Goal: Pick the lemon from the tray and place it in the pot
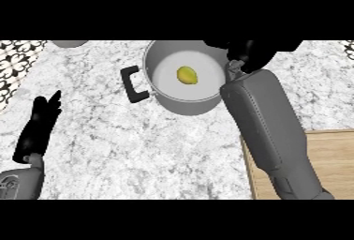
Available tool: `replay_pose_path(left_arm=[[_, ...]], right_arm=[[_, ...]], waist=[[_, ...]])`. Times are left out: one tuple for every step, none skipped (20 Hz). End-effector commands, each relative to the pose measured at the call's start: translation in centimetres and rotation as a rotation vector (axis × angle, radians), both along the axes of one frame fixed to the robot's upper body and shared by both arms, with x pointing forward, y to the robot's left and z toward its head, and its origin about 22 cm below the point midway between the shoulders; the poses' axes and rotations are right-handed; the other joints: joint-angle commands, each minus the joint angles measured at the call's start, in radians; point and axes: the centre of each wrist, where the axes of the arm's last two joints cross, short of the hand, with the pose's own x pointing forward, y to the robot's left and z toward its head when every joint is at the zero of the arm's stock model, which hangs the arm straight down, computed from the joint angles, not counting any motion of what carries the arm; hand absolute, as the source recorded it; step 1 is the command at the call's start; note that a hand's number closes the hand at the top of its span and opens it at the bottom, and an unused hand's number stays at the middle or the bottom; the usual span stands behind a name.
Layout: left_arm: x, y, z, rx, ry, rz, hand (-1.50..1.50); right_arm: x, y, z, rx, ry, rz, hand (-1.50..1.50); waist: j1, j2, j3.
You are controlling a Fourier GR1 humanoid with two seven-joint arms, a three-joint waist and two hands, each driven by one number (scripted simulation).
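A yellow lemon [187, 75] lies on the pale bottom of the grey pot [160, 96], which stands at the back of the marble counter with a black handle on its left side. My right hand [252, 51] hovers over the pot's right rim, apart from the lemon, and nothing shows in it; its fingers are too dark to read. The wooden tray [332, 159] lies at the right edge, partly under my right forearm. My left hand [43, 124] rests open at the left, fingers straight and pointing away.
A grey round object [69, 43] peeks in at the back left. A patterned tile strip [15, 61] runs along the left edge of the counter. Bare marble [138, 150] spans the middle between the arms.
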Motion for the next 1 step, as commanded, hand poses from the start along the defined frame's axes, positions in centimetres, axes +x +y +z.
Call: replay_pose_path(left_arm=[[0.01,0.37,-0.56,0.001,0.020,0.034,0.00]], right_arm=[[-1.02,-0.35,-0.45,0.214,-0.119,-0.112,-1.50]], waist=[[-0.040,-0.008,0.000]])
